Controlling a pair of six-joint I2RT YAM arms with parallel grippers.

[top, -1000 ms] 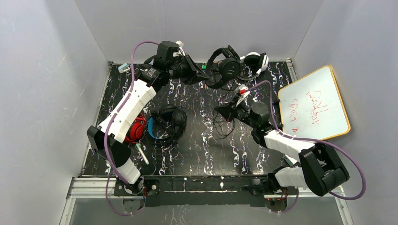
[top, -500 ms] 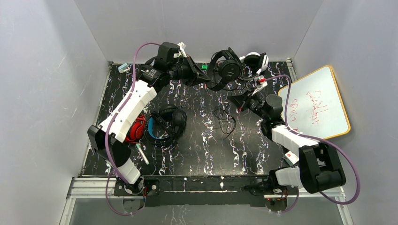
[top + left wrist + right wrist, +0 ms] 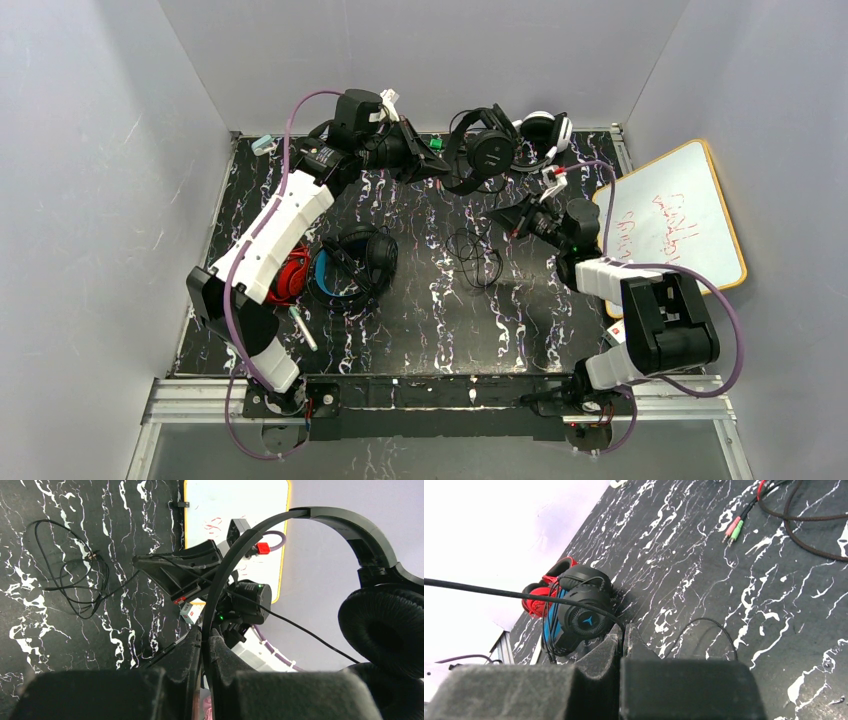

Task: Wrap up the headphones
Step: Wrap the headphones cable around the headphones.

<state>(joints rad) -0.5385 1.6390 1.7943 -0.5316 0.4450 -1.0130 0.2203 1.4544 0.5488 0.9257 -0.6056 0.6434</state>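
Note:
The all-black headphones [image 3: 487, 150] hang above the table's back edge. My left gripper [image 3: 432, 162] is shut on their thin headband [image 3: 300, 516], which passes between the fingertips in the left wrist view; one ear cup [image 3: 385, 630] fills that view's right side. My right gripper [image 3: 512, 214] is shut on the headphones' thin black cable [image 3: 499, 593], which runs taut from the left into its fingertips. The slack of the cable [image 3: 476, 250] lies in loose loops on the table. A red pair [image 3: 293, 276] and a black pair with a blue headband [image 3: 352, 262] lie together at the left.
White headphones [image 3: 546, 130] sit at the back right. A whiteboard [image 3: 670, 215] leans off the table's right edge. Pink and green plugs [image 3: 733, 529] on a brown cord [image 3: 804, 515] lie at the back. A pen-like stick [image 3: 303, 328] lies front left.
My right arm has swung to the right and back, carrying the cable from mid-table toward the whiteboard. The slack loops shifted slightly. The left gripper barely moved with the headphones.

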